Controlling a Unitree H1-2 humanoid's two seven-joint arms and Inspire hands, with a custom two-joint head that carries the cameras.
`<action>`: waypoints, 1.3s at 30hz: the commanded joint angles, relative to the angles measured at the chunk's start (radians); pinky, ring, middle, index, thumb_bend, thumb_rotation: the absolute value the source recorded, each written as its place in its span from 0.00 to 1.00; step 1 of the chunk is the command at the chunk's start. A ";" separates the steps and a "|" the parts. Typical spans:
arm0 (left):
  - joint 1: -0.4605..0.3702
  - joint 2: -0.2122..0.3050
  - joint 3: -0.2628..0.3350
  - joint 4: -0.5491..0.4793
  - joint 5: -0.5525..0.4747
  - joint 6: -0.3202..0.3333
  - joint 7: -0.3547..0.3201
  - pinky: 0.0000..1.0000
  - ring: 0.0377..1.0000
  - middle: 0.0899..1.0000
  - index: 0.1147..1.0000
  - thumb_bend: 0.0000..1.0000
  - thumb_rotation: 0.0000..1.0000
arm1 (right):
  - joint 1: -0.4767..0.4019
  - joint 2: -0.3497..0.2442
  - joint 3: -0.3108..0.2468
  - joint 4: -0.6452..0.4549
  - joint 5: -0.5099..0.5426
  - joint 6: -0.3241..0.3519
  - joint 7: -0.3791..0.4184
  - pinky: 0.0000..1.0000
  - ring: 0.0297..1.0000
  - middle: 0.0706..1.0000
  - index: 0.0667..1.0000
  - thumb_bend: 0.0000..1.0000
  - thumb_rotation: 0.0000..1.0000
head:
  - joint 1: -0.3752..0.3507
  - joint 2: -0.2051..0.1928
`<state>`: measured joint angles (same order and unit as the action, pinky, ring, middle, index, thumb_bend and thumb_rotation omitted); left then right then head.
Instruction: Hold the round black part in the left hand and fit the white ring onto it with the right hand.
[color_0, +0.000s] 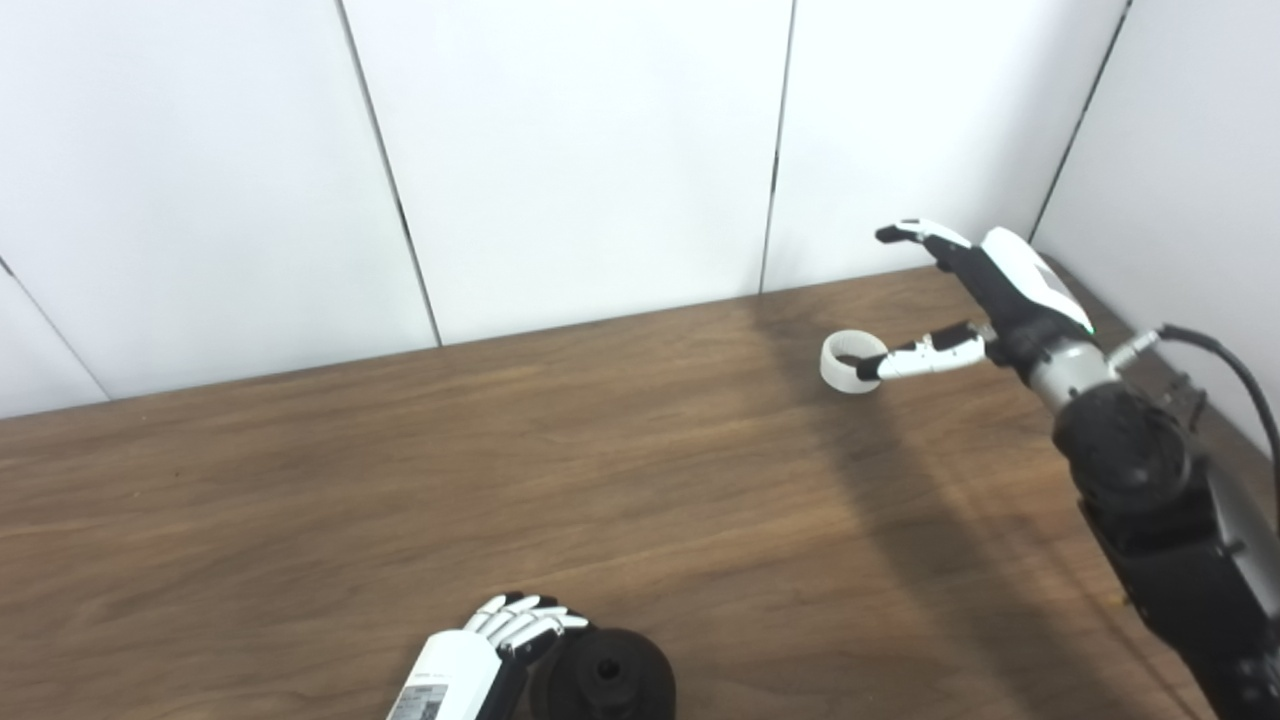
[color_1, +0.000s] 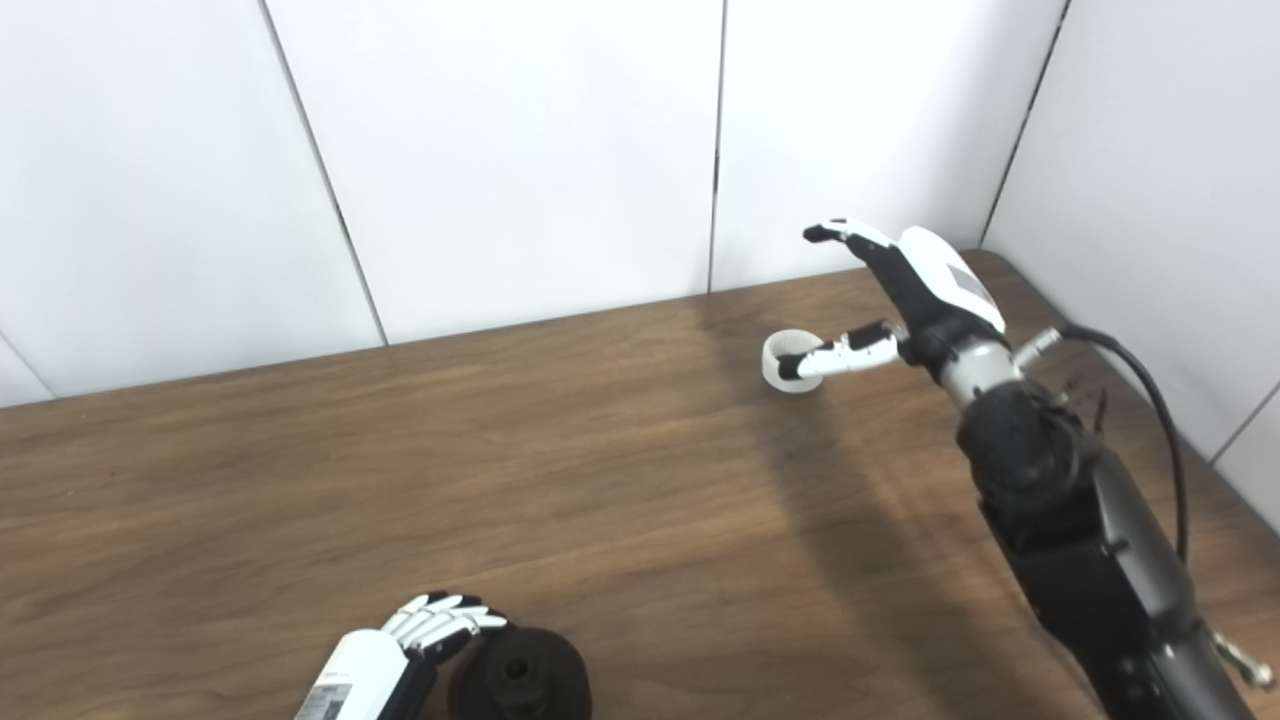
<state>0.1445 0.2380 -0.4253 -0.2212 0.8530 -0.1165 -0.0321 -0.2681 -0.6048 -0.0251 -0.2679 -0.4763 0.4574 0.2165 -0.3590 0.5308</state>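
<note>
A: Where is the round black plastic part (color_0: 603, 678) being kept?

B: It is being rested on the brown wood-grain counter (color_0: 500, 480) at the near edge, with a hole seen in its top. The left hand (color_0: 500, 645) is being pressed against its left side, the white fingers (color_0: 520, 618) being curled over toward it. Whether the part is actually being gripped cannot be told from either view.

A: And the small white plastic ring (color_0: 852, 361)?

B: It is being left on the counter far to the right, near the white panelled wall (color_0: 580, 150), well apart from the black part. It is being kept flat, its opening facing up.

A: How is the right hand (color_0: 985, 290) being held?

B: It is being spread wide. The thumb tip is being held in the air clear of the ring, while the upper fingers (color_0: 915, 233) are being kept raised above it, nothing being clasped.
</note>
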 joint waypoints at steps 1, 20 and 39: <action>0.015 0.032 0.004 0.043 0.057 0.043 -0.038 0.90 0.84 0.75 0.42 0.52 0.06 | -0.070 -0.042 0.005 0.024 -0.028 0.004 0.016 0.86 0.94 0.93 0.82 0.97 0.24 | -0.003 0.001; 0.019 0.030 0.007 0.024 0.058 0.056 -0.061 0.92 0.85 0.76 0.42 0.52 0.06 | -0.263 -0.031 0.088 0.342 -0.267 0.012 0.267 0.88 0.97 0.95 0.83 1.00 0.28 | 0.001 0.014; 0.020 0.032 0.012 0.019 0.048 0.053 -0.065 0.93 0.85 0.76 0.42 0.52 0.06 | -0.288 -0.006 0.150 0.453 -0.290 0.012 0.278 0.96 1.00 0.97 0.84 1.00 0.29 | 0.001 0.026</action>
<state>0.1485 0.2376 -0.4207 -0.2308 0.8529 -0.1126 -0.0475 -0.4950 -0.5962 0.1281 0.1924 -0.7543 0.4718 0.5149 -0.3574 0.5568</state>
